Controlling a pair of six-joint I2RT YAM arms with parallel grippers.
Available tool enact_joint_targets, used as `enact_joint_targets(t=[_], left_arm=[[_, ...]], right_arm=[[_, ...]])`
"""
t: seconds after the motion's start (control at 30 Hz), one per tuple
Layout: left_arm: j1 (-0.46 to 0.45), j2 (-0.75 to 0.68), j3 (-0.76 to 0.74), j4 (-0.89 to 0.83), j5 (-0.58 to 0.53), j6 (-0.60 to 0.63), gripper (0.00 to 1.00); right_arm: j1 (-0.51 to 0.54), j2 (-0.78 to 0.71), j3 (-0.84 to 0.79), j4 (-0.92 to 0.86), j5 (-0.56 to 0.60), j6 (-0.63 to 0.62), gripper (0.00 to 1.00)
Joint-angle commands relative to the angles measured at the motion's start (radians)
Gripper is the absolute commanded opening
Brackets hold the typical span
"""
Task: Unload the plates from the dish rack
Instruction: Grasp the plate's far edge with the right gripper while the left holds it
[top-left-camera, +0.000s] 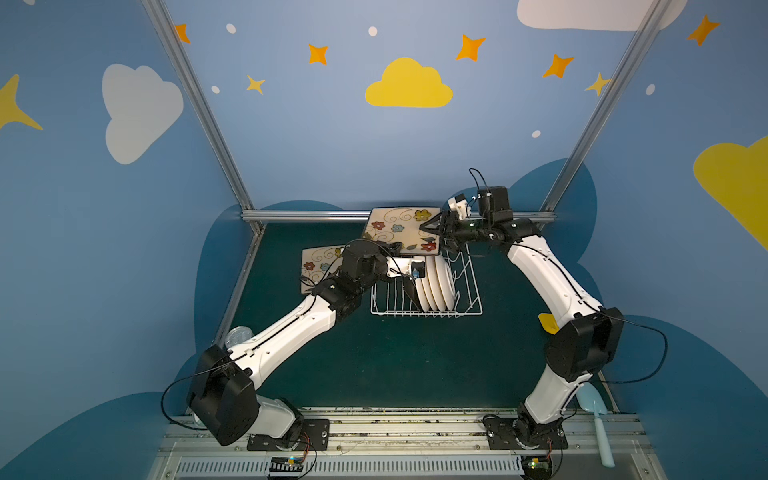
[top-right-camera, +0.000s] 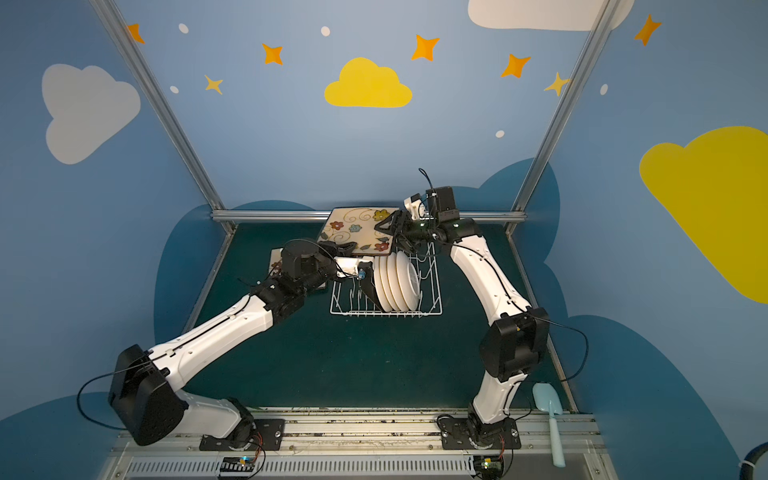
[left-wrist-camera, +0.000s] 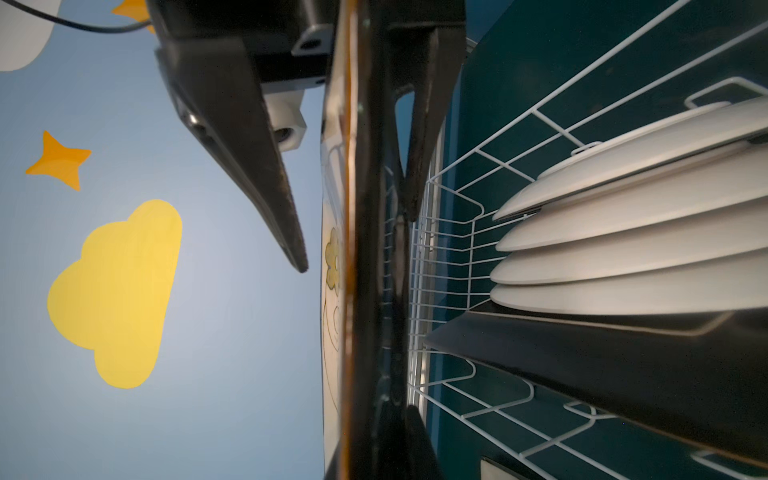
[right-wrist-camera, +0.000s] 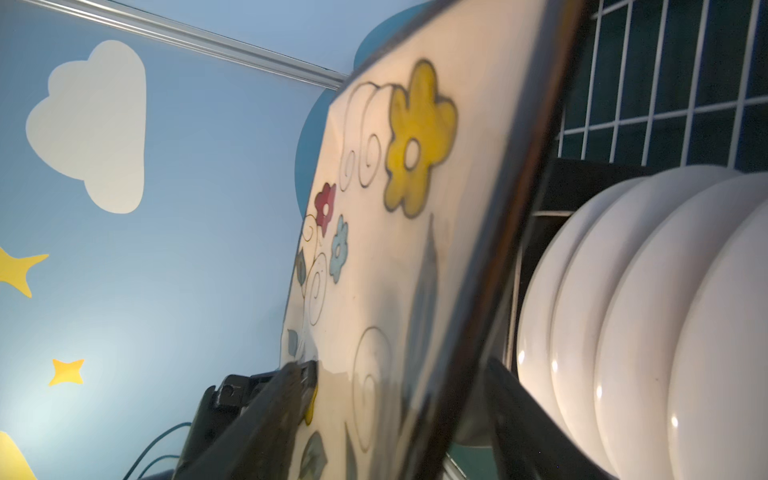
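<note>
A cream square plate with coloured flowers (top-left-camera: 395, 226) hangs tilted above the far end of the white wire dish rack (top-left-camera: 399, 309). The left gripper (top-left-camera: 392, 248) is clamped on its near edge. The right gripper (top-left-camera: 428, 227) straddles its right edge with jaws parted; whether they touch is unclear. Round cream-white plates (top-left-camera: 436, 286) stand in the rack.

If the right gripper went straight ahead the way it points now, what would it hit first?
The flowered square plate: the right gripper has fingers on both sides of its edge, so it would likely meet that rim almost immediately.
</note>
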Motion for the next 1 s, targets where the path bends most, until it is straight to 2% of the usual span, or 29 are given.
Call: enact_joint_targets(t=[0.0, 0.3, 0.57, 0.63, 0.73, 0.77, 0.9, 0.93, 0.97], left_arm=[[-0.010, -0.031, 0.045, 0.287, -0.015, 0.040, 0.03], [-0.012, -0.021, 0.034, 0.300, -0.013, 0.032, 0.03], [-0.014, -0.017, 0.028, 0.304, -0.035, 0.030, 0.03], [-0.014, -0.013, 0.028, 0.307, -0.039, 0.033, 0.03], [-0.016, -0.007, 0.028, 0.307, -0.047, 0.030, 0.03], [-0.014, -0.004, 0.027, 0.309, -0.051, 0.030, 0.04], [-0.014, 0.007, 0.019, 0.330, -0.073, 0.023, 0.08], [-0.014, 0.009, 0.020, 0.329, -0.074, 0.020, 0.11], [-0.014, 0.009, 0.018, 0.329, -0.076, 0.012, 0.24]], right_arm=[[0.004, 0.019, 0.022, -0.033, 0.013, -0.015, 0.63], [0.004, 0.021, -0.003, 0.036, 0.003, 0.015, 0.44], [0.003, 0.035, -0.012, 0.091, -0.053, 0.054, 0.26], [-0.001, 0.029, -0.031, 0.143, -0.076, 0.078, 0.20], [-0.006, 0.017, -0.061, 0.219, -0.094, 0.114, 0.03], [-0.008, 0.015, -0.065, 0.232, -0.094, 0.121, 0.00], [-0.021, 0.009, -0.079, 0.300, -0.125, 0.172, 0.00], [-0.027, 0.005, -0.086, 0.326, -0.132, 0.192, 0.00], [-0.032, 0.001, -0.096, 0.356, -0.136, 0.213, 0.00]])
